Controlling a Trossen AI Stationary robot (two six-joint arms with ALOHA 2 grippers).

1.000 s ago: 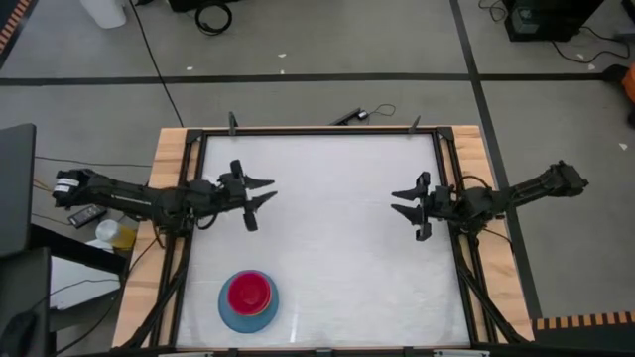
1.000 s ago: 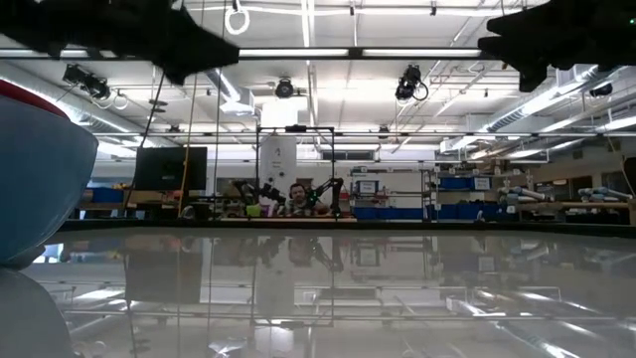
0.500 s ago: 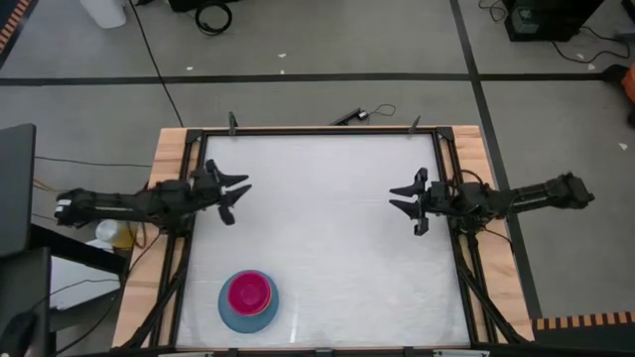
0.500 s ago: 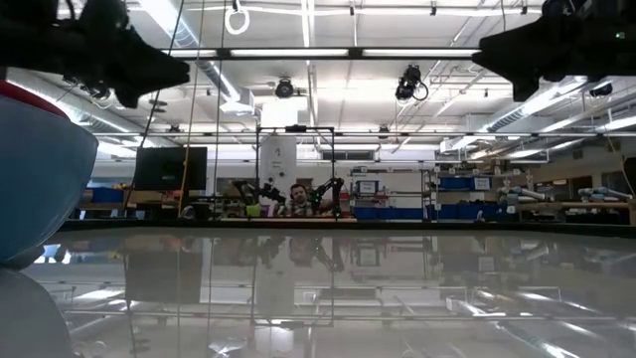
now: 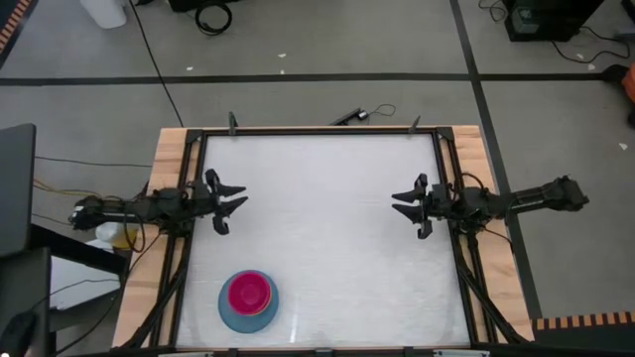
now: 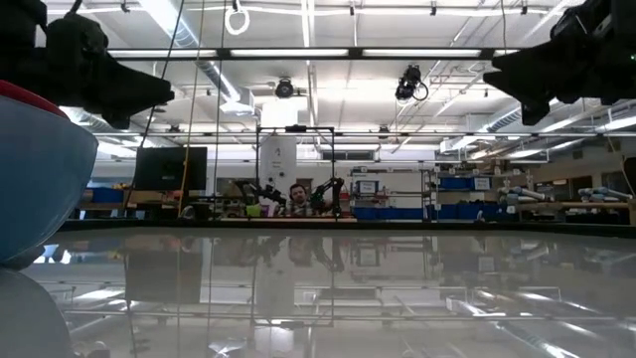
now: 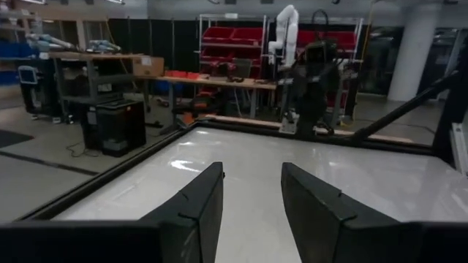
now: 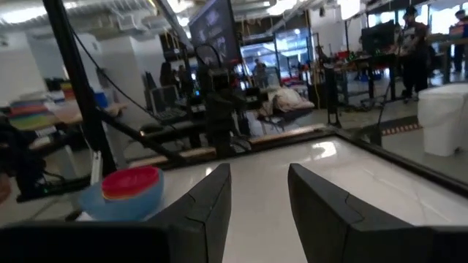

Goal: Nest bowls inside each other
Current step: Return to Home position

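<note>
The bowls stand stacked near the table's front left: a larger light blue bowl [image 5: 231, 317] rests on the table with a red-magenta bowl [image 5: 248, 294] nested in it. The right wrist view shows an orange rim [image 8: 130, 191] just under the red-magenta bowl [image 8: 131, 179]. In the low view the light blue bowl [image 6: 35, 189] fills the left edge. My left gripper [image 5: 241, 196] hovers open by the table's left edge, pointing level toward the right. My right gripper [image 5: 395, 203] hovers open by the right edge, facing it. Both are far from the bowls with nothing between their fingers [image 7: 205, 197] [image 8: 212, 197].
A dark frame [image 5: 317, 132] runs round the white table top. Wide bare table lies between the two grippers and right of the stack. A black cable [image 5: 362, 113] lies on the floor beyond the far edge. In the room behind, a person [image 6: 296, 196] sits at a bench.
My left gripper has drawn back toward the table's left edge and sunk lower, staying open. My right gripper has sunk a little near the right edge. The stacked bowls have kept still.
</note>
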